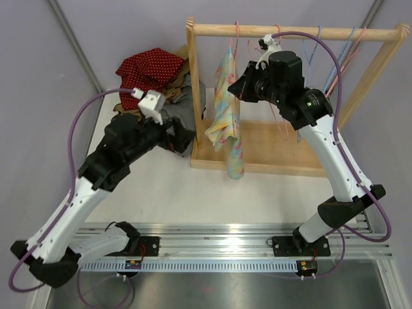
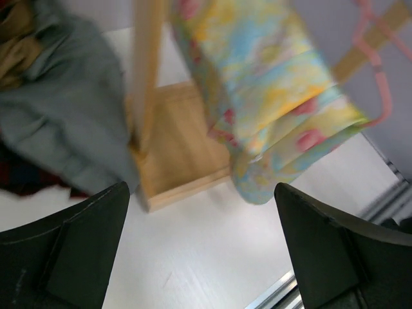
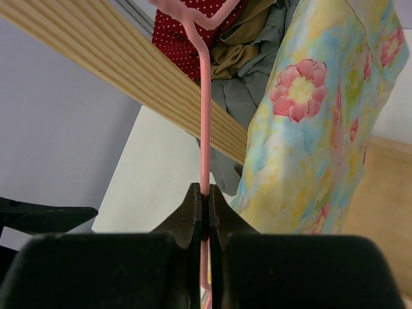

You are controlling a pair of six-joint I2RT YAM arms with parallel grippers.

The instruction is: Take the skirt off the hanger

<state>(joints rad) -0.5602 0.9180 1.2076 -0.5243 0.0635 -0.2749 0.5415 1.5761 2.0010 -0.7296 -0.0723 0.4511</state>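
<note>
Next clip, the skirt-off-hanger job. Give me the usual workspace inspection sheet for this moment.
Surface: white table, wooden rack standing on it.
Job's things: floral skirt hangs from the rack bar, pink hanger alongside.
Clutter: clothes pile behind the rack's left post; spare hangers on the bar.
Grippers: left claw open, holding nothing; right claw shut on the pink hanger.
Cables: purple cables loop off both arms.
Surroundings: plain walls; metal rail at the near edge.
</note>
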